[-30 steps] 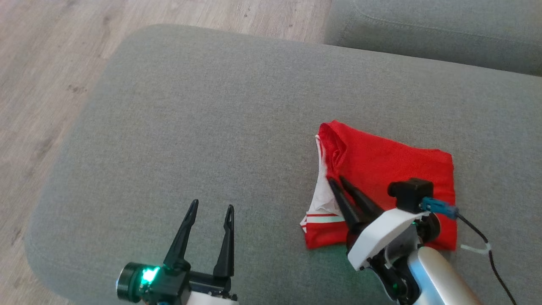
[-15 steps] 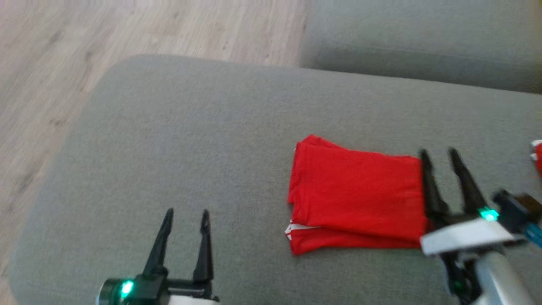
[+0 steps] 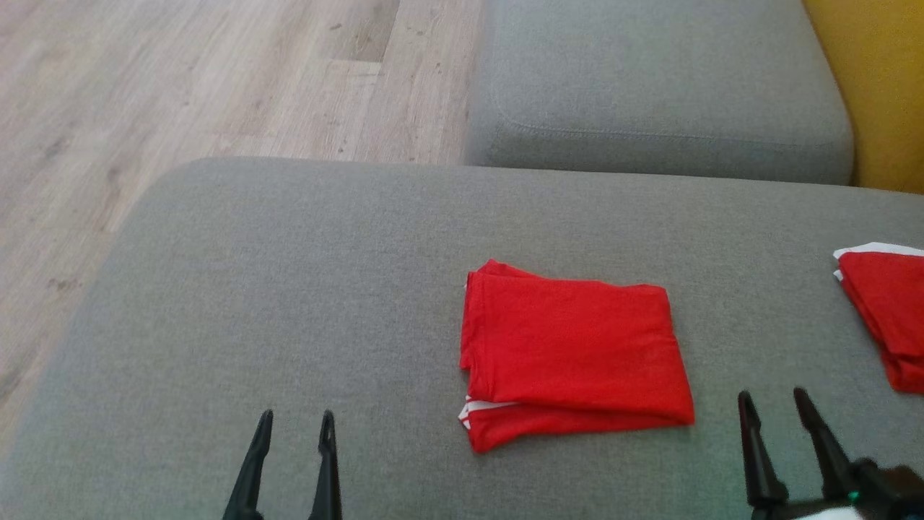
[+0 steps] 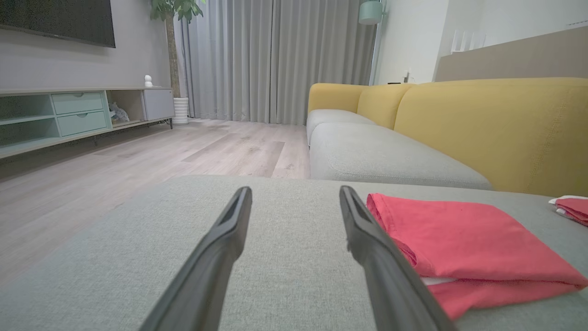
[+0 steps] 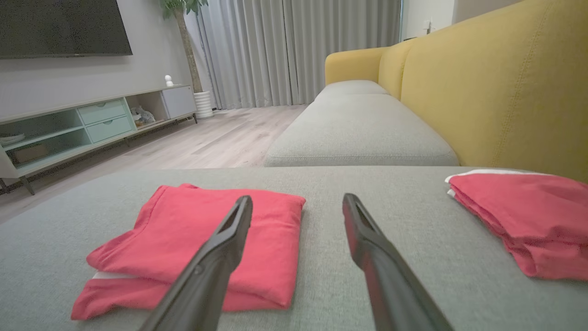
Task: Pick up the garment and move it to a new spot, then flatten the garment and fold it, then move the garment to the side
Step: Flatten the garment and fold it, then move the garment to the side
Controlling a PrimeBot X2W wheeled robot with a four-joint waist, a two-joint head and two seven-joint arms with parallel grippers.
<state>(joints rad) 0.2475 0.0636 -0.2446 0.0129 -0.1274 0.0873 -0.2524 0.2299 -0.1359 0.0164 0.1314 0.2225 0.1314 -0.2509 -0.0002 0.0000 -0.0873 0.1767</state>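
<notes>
The red garment (image 3: 574, 354) lies folded into a flat rectangle on the grey sofa cushion (image 3: 289, 289), a white trim showing at its lower left corner. My right gripper (image 3: 772, 404) stands open just right of its lower right corner, apart from it and empty. My left gripper (image 3: 296, 422) is open and empty well to the left, near the front edge. In the left wrist view the garment (image 4: 464, 243) lies right of the open fingers (image 4: 229, 230). In the right wrist view the garment (image 5: 197, 248) lies left of and behind the open fingers (image 5: 363, 239).
A second folded red garment (image 3: 884, 310) lies at the cushion's right edge, also in the right wrist view (image 5: 528, 216). Another grey seat cushion (image 3: 650, 87) sits behind, with the yellow backrest (image 3: 881, 79) to its right. Wooden floor (image 3: 144, 94) lies off the left edge.
My right gripper let go of the garment's fold, opened, and drew back to the right. The garment now lies folded flat. The camera tilted up, bringing the second garment into view.
</notes>
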